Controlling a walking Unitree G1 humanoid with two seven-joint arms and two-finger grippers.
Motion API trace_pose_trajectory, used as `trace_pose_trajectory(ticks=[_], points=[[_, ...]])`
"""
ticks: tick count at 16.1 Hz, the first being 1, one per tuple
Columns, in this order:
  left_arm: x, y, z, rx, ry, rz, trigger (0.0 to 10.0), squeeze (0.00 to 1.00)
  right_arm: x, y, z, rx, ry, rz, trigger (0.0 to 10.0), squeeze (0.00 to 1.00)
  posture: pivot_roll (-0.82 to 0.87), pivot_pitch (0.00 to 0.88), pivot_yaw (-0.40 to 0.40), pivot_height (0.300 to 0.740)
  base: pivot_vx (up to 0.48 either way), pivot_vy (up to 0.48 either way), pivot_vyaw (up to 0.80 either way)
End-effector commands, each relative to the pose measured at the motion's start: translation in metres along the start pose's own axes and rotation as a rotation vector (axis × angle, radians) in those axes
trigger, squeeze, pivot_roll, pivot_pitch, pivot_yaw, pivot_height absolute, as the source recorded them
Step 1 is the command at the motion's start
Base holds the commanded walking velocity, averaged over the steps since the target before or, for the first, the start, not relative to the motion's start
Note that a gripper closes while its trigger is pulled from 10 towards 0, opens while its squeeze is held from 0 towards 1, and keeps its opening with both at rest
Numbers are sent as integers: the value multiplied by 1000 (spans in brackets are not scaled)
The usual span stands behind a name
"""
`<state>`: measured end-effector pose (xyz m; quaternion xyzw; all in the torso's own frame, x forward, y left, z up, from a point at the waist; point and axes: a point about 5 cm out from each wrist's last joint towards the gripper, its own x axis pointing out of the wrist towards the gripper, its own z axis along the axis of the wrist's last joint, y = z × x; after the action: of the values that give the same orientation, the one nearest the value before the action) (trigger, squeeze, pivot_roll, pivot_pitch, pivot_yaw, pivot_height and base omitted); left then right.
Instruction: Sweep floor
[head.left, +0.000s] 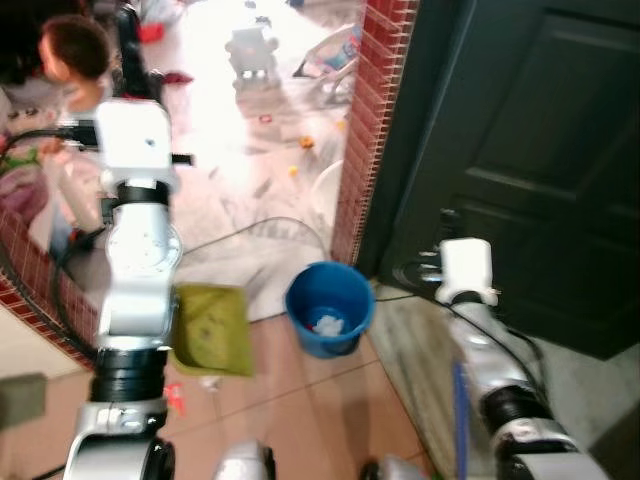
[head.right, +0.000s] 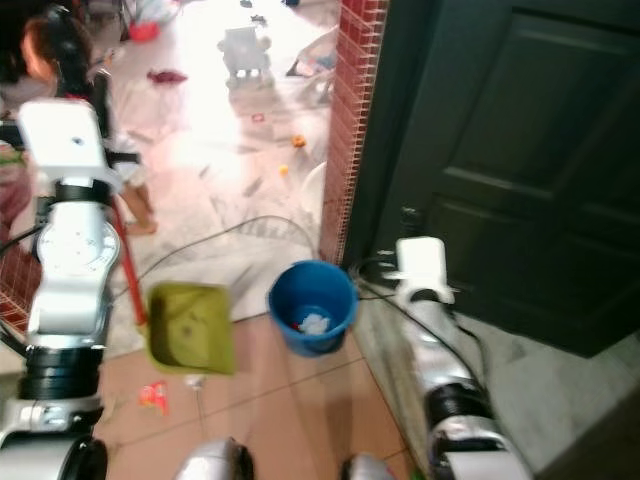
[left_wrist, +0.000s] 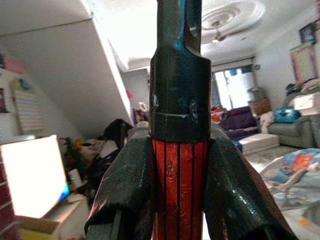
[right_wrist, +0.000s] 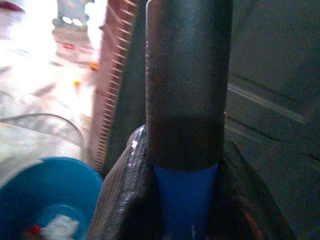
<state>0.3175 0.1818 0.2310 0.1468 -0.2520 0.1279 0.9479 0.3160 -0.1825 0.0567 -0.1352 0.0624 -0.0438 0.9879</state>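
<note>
While the left gripper (left_wrist: 180, 200) closes its two black fingers (left_wrist: 125, 190) on a red ribbed handle (left_wrist: 179, 185) (a black cap sits above the grip), the right gripper (right_wrist: 185, 200) clamps a blue shaft with a dark sleeve (right_wrist: 185, 80). Below the left fingers, the handle (head.right: 128, 275) runs down to a green dustpan (head.left: 212, 330) over the tiled floor (head.left: 300, 400). Between the two arms stands a blue bucket (head.left: 328, 305) holding scraps. Beyond it, a brick pillar (head.left: 365, 130), a dark door (head.left: 530, 150) and a person (head.left: 70, 60).
</note>
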Motion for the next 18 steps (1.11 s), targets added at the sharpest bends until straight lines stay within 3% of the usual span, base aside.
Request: trace_pose_trajectory(ticks=[1, 3, 6, 12, 18], points=[[1, -8, 15, -14, -63, -19, 10000, 0, 2, -9, 6, -8, -36, -19, 10000, 0, -81, 0, 12, 740, 0, 480, 0], [-10, -15, 1, -31, -3, -34, 10000, 0, 3, -9, 7, -14, -41, -17, 10000, 0, -86, 0, 15, 740, 0, 480, 0], [-23, -24, -13, -85, 81, -48, 10000, 0, 3, -6, 9, -10, -56, -1, 10000, 0, -81, 0, 15, 740, 0, 0, 154], [-58, -40, -55, -210, 331, -76, 10000, 0, 2, 1, 11, 1, -73, 37, 10000, 0, -78, 0, 19, 740, 0, 0, 800], [-80, -48, -75, -270, 456, -140, 10000, 0, 1, 6, 13, 24, -84, 66, 10000, 0, -75, 0, 23, 740, 0, 0, 800]])
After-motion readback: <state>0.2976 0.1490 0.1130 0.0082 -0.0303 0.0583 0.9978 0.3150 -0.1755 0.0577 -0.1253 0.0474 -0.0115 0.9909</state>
